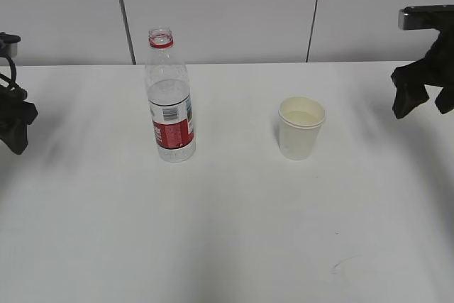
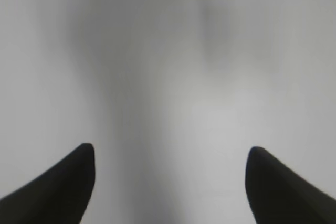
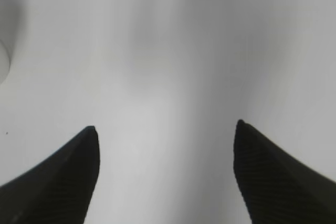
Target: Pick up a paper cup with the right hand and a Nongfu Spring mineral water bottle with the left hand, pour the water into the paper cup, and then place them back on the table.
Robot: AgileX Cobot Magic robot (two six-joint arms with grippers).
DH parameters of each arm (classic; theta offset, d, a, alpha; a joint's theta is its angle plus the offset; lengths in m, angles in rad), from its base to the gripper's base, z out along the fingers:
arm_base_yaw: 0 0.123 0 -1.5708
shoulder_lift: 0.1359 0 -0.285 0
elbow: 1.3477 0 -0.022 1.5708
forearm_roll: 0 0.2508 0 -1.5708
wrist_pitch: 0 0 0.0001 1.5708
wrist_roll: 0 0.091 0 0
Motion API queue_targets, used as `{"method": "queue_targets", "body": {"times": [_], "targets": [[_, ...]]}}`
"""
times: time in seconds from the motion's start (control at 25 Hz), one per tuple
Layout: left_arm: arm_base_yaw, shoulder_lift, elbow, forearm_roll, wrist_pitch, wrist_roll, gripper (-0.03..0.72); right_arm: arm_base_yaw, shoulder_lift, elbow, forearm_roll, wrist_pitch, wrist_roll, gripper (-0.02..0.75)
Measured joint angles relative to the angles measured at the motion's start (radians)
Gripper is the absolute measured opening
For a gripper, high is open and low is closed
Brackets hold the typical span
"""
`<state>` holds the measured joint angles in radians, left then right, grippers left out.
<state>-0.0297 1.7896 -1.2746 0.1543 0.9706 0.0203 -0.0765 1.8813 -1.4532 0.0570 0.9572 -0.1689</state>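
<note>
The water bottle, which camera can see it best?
The exterior view. The water bottle stands whole and upright on the table, cap off, red label facing us. The left wrist and right wrist views show only bare tabletop between open fingers, no bottle at all.

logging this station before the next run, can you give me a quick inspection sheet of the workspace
surface: white table, faint dark scuff near the front right
job's things: Nongfu Spring bottle upright, uncapped, part full; paper cup upright to its right, apart, liquid inside
clutter: nothing seen
grippers: left gripper open, empty, at the left edge; right gripper open, empty, at the right edge
cables: black cable looping on the left arm
surroundings: grey panelled wall behind
</note>
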Motion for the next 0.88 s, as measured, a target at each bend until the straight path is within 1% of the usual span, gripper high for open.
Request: {"method": "queue_targets", "body": {"times": [0.16, 0.4, 0.52, 0.68, 0.88], "targets": [[0.000, -0.019, 0.000, 0.000, 0.022, 0.000, 0.538, 0.000, -0.018, 0.000, 0.004, 0.027, -0.004, 0.591], [0.000, -0.115, 0.007, -0.004, 0.031, 0.000, 0.538, 0.000, -0.115, 0.008, 0.020, 0.031, -0.013, 0.591], [0.000, -0.170, 0.054, -0.010, 0.030, 0.001, 0.538, 0.000, -0.170, 0.054, 0.024, 0.031, -0.022, 0.591], [0.000, -0.256, 0.136, -0.030, 0.027, 0.001, 0.538, 0.000, -0.248, 0.153, 0.034, 0.021, -0.042, 0.591], [0.000, -0.358, 0.227, -0.048, 0.025, 0.001, 0.538, 0.000, -0.360, 0.270, 0.086, -0.025, -0.081, 0.591]]}}
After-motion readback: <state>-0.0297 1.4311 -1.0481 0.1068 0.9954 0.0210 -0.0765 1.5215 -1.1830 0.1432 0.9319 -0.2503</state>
